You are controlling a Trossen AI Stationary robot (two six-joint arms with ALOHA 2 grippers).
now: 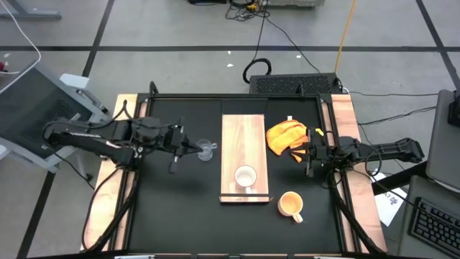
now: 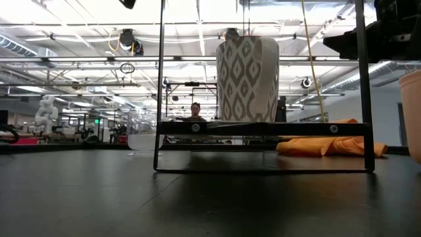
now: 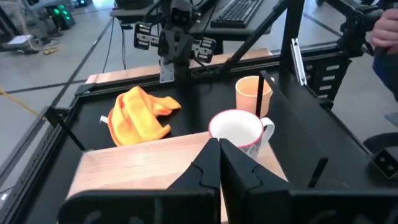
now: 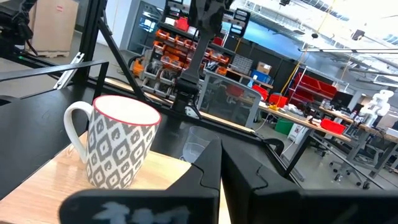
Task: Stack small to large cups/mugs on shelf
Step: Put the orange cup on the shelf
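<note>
The white patterned ceramic mug stands on the near end of the long light wooden shelf. The small clear glass cup sits on the tabletop just left of the shelf, and the orange-yellow mug near-right of it. Both the left gripper and the right gripper have their fingers pressed together and hold nothing. The glass could tip if the left gripper nudges it while closed. The right wrist view and the low view show the mug's grey diamond pattern; the high view shows the layout.

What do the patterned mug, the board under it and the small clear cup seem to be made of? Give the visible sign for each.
Patterned mug: probably glazed ceramic; opaque white, smooth, with a printed grey pattern and red rim.
Board: light wood, matte; grain lines run along it.
Small clear cup: glass or clear plastic; the black table shows through it, so I cannot tell which.
</note>
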